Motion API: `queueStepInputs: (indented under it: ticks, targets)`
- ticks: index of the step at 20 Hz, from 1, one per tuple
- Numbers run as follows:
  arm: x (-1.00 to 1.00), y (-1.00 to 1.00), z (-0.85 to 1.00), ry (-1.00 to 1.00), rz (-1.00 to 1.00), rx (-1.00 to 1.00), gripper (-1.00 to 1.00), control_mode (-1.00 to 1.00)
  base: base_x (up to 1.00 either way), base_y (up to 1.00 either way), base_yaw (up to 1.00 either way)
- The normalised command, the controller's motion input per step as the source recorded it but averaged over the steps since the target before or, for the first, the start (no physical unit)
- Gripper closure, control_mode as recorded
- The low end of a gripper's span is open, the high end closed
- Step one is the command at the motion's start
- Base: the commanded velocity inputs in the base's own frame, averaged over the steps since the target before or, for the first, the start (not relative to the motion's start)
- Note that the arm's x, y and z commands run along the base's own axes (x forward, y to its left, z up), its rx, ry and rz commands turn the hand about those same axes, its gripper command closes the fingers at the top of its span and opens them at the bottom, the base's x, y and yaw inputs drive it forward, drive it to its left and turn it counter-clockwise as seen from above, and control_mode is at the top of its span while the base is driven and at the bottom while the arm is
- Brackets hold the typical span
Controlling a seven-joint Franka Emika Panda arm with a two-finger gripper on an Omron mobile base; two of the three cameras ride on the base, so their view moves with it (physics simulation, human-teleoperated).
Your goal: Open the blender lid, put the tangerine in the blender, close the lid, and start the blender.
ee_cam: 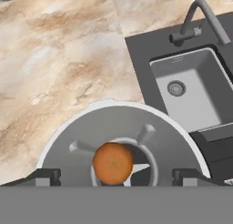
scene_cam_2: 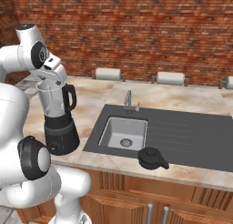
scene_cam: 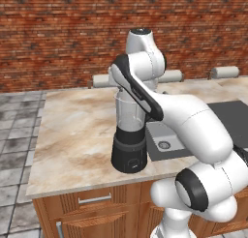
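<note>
My gripper (ee_cam: 116, 175) hangs over the open clear jar of the blender (scene_cam: 129, 135), jaws apart. The smooth round tangerine (ee_cam: 113, 163) lies at the jar's bottom. The right base view shows the black blender lid (scene_cam_2: 151, 158) on the near edge of the dark grey sink top, right of the basin (scene_cam_2: 124, 133).

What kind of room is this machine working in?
A kitchen, though computer-rendered: a marble-look counter with a sink and faucet, a blender on it, and wooden cabinets beneath.
</note>
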Motion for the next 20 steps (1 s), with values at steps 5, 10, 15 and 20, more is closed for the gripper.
queueStepInputs:
  ticks: [5,10,15,20]
  targets:
    - [-0.01,-0.01,0.00,0.00,0.00,0.00,-1.00,-1.00,0.00,0.00,0.00]
    - [-0.44,-0.44,0.21,-0.05,0.00,0.00,-1.00,-1.00,0.00,0.00,0.00]
    - [-0.78,-0.84,0.05,-0.07,0.00,0.06,-1.00,-1.00,0.00,0.00,0.00]
    - [-0.56,-0.99,0.01,-0.03,-0.02,0.06,-1.00,-1.00,0.00,0.00,0.00]
